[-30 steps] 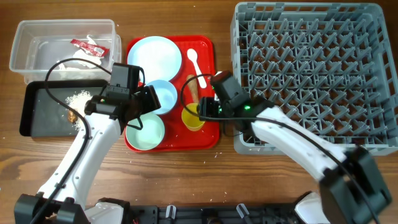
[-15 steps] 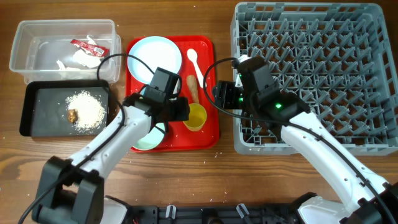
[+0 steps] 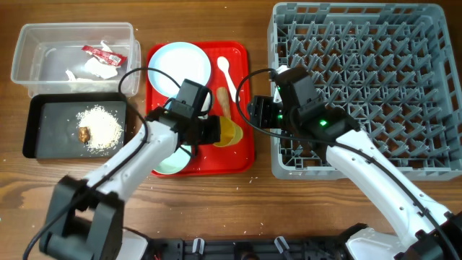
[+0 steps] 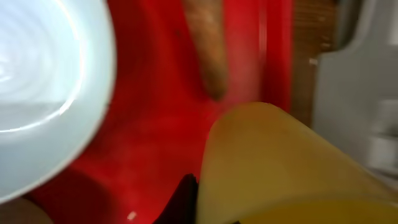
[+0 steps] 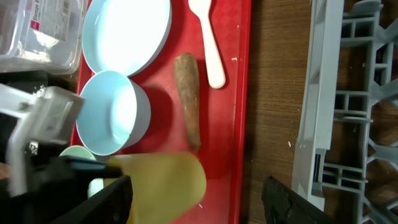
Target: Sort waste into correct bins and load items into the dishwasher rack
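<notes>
1. On the red tray (image 3: 240, 155), near its right edge, the yellow cup (image 3: 228, 133) lies tipped; the left gripper (image 3: 213, 131) pinches its wall.
2. The right gripper (image 3: 255, 117) hovers at the dishwasher rack (image 3: 361, 87) edge, jaws spread.
3. Judgement: keep the pinch firm and lift clear of the brown stick (image 3: 224, 101) before carrying rackward.
4. Half a second earlier the cup stands upright; now it is tilted. The right arm has risen over the past second.

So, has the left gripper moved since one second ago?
Yes. The left gripper has moved across the red tray toward the dishwasher rack, and is now at the yellow cup.
</notes>
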